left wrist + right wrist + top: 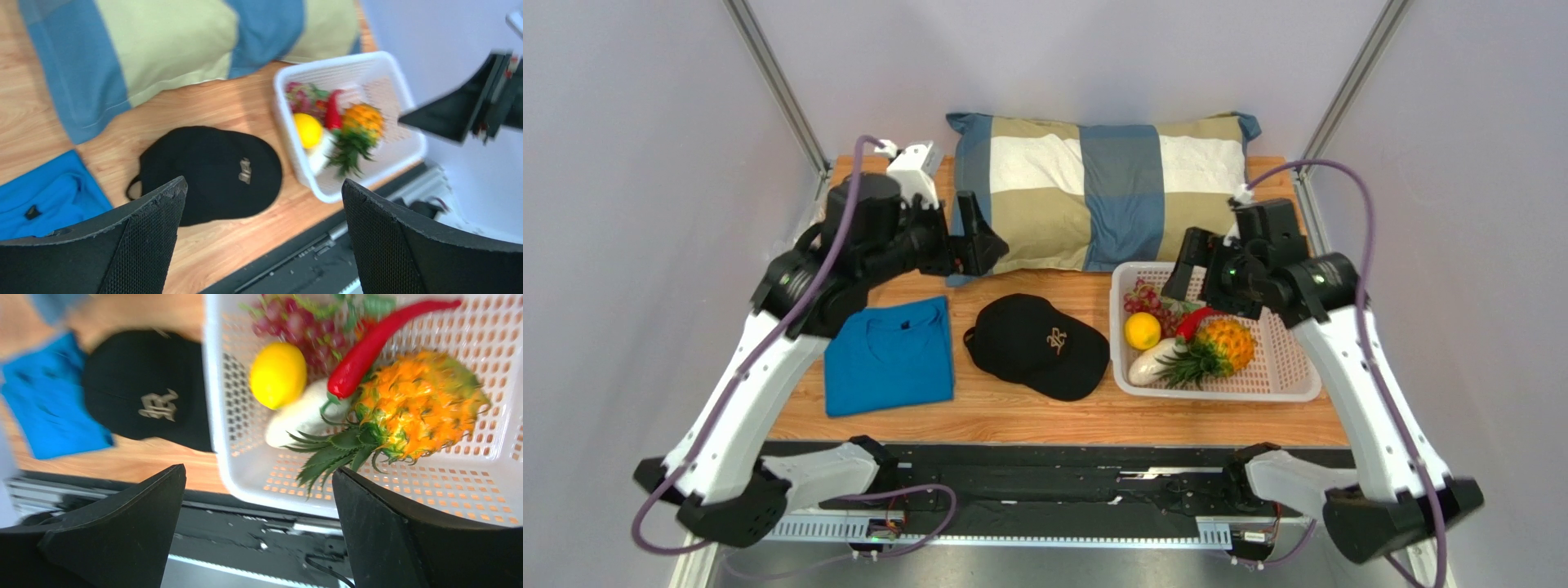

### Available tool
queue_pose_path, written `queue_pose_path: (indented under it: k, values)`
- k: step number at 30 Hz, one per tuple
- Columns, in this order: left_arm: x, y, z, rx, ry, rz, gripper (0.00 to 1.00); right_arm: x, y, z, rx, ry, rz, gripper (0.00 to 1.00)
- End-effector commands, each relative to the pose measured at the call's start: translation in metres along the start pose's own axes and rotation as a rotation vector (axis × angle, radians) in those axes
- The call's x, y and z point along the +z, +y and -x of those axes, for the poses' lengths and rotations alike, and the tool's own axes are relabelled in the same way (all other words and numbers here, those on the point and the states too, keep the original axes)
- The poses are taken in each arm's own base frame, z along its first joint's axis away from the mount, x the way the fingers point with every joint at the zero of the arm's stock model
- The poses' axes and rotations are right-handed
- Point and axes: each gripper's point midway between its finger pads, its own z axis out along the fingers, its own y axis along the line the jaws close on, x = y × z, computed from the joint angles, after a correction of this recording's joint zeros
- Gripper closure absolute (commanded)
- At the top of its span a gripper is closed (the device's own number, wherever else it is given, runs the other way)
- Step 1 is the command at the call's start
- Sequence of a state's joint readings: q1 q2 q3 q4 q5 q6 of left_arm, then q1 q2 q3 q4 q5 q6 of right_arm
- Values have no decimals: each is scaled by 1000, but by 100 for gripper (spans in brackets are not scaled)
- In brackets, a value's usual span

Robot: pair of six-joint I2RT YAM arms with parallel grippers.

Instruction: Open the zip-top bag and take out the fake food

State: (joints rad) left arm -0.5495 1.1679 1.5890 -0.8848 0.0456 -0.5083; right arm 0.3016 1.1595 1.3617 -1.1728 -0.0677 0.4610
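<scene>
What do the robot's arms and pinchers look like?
The left arm and right arm have white shells and black joints, each trailing a purple cable. The left gripper and right gripper each have two black, wedge-shaped fingers.

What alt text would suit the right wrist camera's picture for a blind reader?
A white basket holds a toy pineapple, lemon, red chili, grapes and a cream-white vegetable. Left of it lie a black cap and a blue shirt on wood. The right gripper, open and empty, frames the bottom edge.
</scene>
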Motion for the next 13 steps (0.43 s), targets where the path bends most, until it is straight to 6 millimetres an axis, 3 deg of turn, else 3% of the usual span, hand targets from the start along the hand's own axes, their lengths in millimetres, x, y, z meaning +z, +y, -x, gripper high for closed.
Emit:
queue_pose_path:
  k: [1, 2, 3, 6, 10, 13]
  values:
    - [-72, -38, 11, -6, -140, -189, 1, -85, 17, 29, 100, -280, 110, 4]
    - [-86, -43, 14, 3, -177, -228, 1, -99, 18, 34, 106, -324, 126, 0]
    - [-115, -50, 24, 20, -278, -291, 1, -122, 15, 45, 120, -413, 122, 0]
    - [-157, -56, 33, 26, -433, -385, 1, -174, 17, 54, 133, -593, 198, 0]
    - [-181, -62, 35, 27, -477, -435, 1, -205, 20, 54, 135, -660, 240, 0]
    - [-194, -64, 37, 43, -485, -448, 1, -213, 18, 54, 138, -690, 248, 0]
